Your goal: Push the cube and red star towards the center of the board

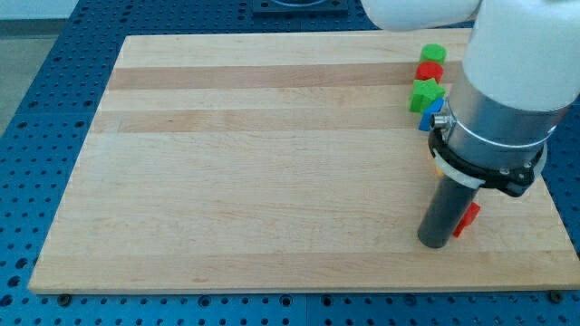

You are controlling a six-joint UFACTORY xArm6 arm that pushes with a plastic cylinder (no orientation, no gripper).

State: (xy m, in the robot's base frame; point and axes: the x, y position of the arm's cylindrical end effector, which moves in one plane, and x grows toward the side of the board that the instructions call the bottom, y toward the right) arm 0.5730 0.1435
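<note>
Pale wood makes up the board [272, 163], which lies on a blue perforated bench [54, 81]; the white and grey arm [507, 81] comes down from the view's top right and ends in a dark rod. My tip [434, 244] — the only tool here, a plain rod with nothing to part or close — rests on the board near the view's bottom right corner. Just to the view's right of the tip, touching the rod's side or all but touching it, sits a small red block [467, 219]; the rod covers part of it, so its shape cannot be made out with any certainty, though it may be the red star. Well above the tip, toward the view's top, a cluster of blocks stands by the board's right edge: a green block [433, 53] farthest up, a red block below it [429, 71], a green star-like block [425, 94] under that, and a blue block [431, 116] — possibly the cube — lowest, partly hidden behind the arm's grey collar. A sliver of yellow [438, 167] peeps out at the collar's left edge, too small to name its shape. All blocks lie to the view's right of the board's middle.
</note>
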